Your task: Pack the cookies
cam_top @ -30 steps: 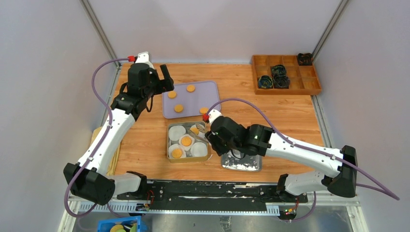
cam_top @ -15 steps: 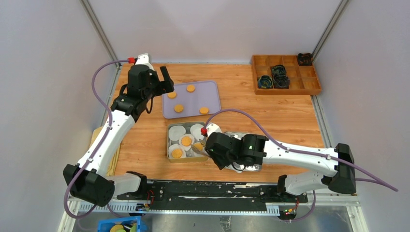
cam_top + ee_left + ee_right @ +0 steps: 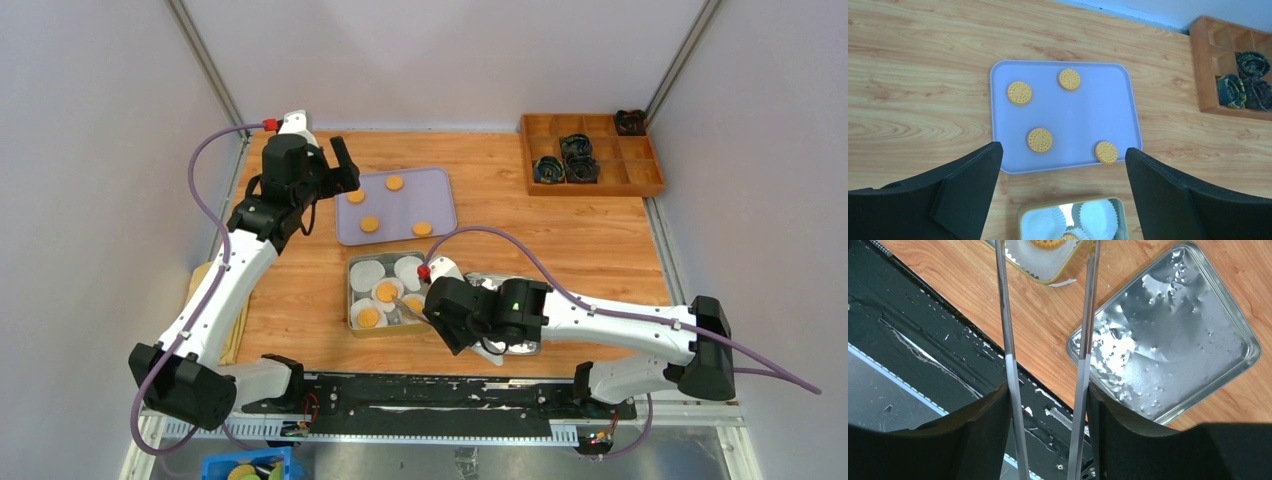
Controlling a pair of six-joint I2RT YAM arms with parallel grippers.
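Drawn back toward six o'clock since a second ago: right gripper (image 3: 1047, 390), clamped on a pair of metal tongs (image 3: 1008, 340). Has left the cookie (image 3: 1049, 243) carried then lying in a paper liner (image 3: 1045, 262), between blades spread wider than it, so not pinched. At three o'clock of the tongs, a shiny tin lid (image 3: 1168, 340) flat on the counter (image 3: 1048, 310). Just ahead, a gold-rimmed tin (image 3: 348, 285) holding three cookies (image 3: 387, 291) in liners, with other liners bare. Farther on, at twelve o'clock of the tin, a lilac tray (image 3: 1083, 120) with four cookies (image 3: 1039, 139) well apart. Over its nine o'clock edge, left gripper (image 3: 1063, 152), spread wide and holding nothing. Sits nearer those four, yet lacks a tool; likely falls to the tongs to reach twelve o'clock past the tin, closest cookie (image 3: 422, 229) at the tray's five o'clock corner. Round discs, so no long axis to square up.
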